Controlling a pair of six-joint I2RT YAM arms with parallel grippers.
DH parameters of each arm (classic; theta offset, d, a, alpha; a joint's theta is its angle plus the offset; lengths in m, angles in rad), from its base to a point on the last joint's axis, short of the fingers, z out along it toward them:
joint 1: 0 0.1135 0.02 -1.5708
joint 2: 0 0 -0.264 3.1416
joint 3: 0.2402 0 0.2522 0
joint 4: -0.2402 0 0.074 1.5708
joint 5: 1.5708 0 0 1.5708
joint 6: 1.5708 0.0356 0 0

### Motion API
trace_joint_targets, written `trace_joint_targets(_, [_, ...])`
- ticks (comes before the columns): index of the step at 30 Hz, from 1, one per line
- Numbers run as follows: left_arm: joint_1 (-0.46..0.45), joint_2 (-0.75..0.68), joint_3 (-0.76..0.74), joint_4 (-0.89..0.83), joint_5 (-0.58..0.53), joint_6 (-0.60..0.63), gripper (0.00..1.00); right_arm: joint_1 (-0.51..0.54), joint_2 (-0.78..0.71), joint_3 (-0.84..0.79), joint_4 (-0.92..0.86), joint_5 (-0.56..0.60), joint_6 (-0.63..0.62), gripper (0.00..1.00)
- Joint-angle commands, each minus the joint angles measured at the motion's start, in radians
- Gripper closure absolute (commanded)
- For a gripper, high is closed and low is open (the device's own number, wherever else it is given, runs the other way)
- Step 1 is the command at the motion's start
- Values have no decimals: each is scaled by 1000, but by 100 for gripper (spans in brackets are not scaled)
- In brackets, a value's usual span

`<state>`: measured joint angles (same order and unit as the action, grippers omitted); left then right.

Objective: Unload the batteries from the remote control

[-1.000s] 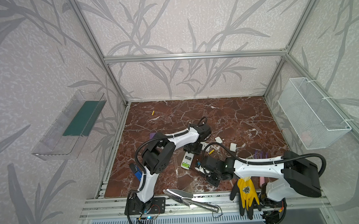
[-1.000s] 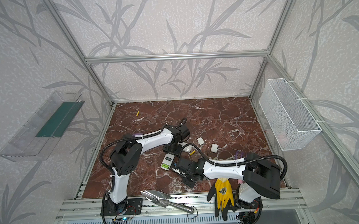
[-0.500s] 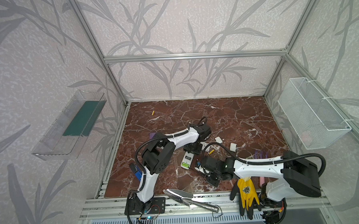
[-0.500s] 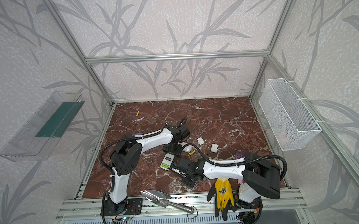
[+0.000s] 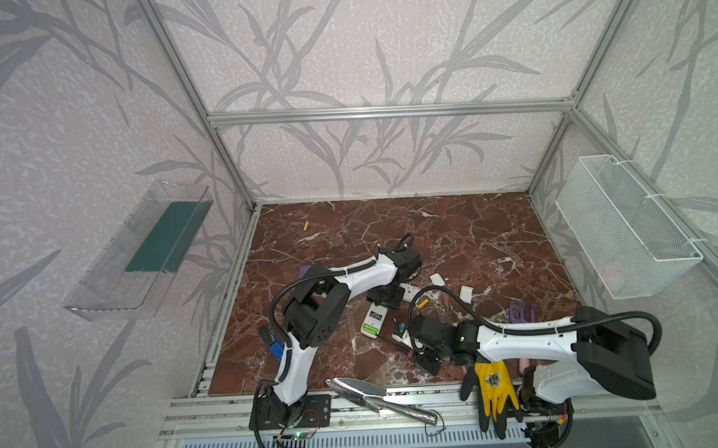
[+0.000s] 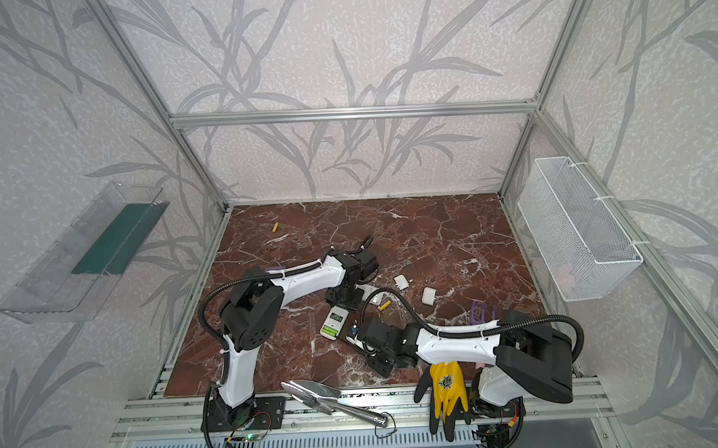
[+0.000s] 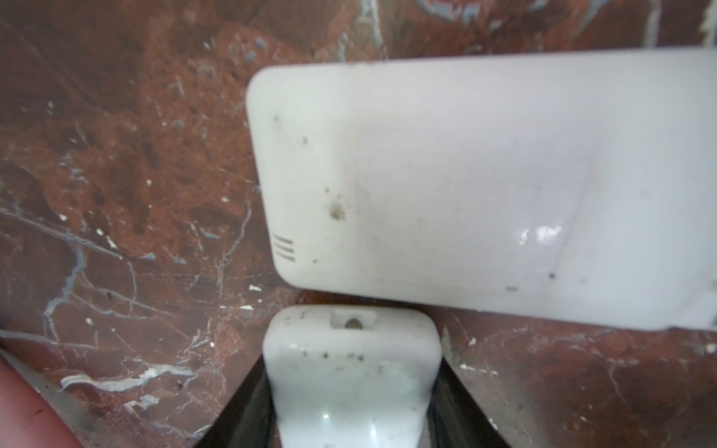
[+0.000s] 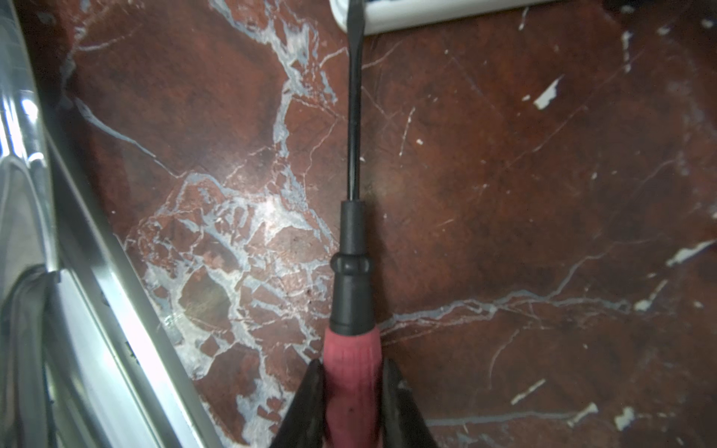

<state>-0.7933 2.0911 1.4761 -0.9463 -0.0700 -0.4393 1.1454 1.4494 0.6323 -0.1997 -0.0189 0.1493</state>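
Observation:
My left gripper (image 7: 351, 388) is shut on the end of a white remote control (image 7: 351, 349). Just past it a second white remote (image 7: 465, 186) lies crosswise on the marble. In both top views this gripper (image 5: 383, 299) sits beside a white remote with a green strip (image 5: 374, 322). My right gripper (image 8: 351, 372) is shut on the pink-handled screwdriver (image 8: 351, 271), whose blade tip rests at the edge of a small white remote (image 8: 426, 11). One yellow battery (image 5: 422, 303) lies between the arms and another (image 5: 306, 225) lies far back left.
Two small white covers (image 5: 436, 278) (image 5: 466, 293) lie right of the left gripper, with a purple hand rake (image 5: 521, 311) further right. A metal trowel (image 5: 364, 393) and a yellow glove (image 5: 493, 387) rest on the front rail. A wire basket (image 5: 624, 226) hangs on the right wall.

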Motion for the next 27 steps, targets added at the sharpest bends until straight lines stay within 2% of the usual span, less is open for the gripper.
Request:
trace_joint_targets(1, [-30, 173, -102, 170, 205, -81, 100, -19, 55, 6, 275, 116, -4, 100])
trace_joint_targets(7, [-26, 173, -80, 130, 139, -75, 100, -20, 14, 84, 4, 136, -35, 100])
trace_joint_targets(12, [-25, 176, -62, 126, 129, -67, 99, -20, -78, 73, -74, 164, -43, 100])
trace_joint_targets(19, [-14, 159, -39, 126, 121, -47, 78, -29, -145, 80, -181, 178, -44, 100])
trace_joint_targets(24, [-5, 127, -31, 133, 119, -33, 54, -36, -164, 87, -220, 183, -11, 100])
trace_joint_targets(27, [-2, 98, -23, 136, 119, -20, 36, -39, -178, 95, -240, 181, 7, 100])
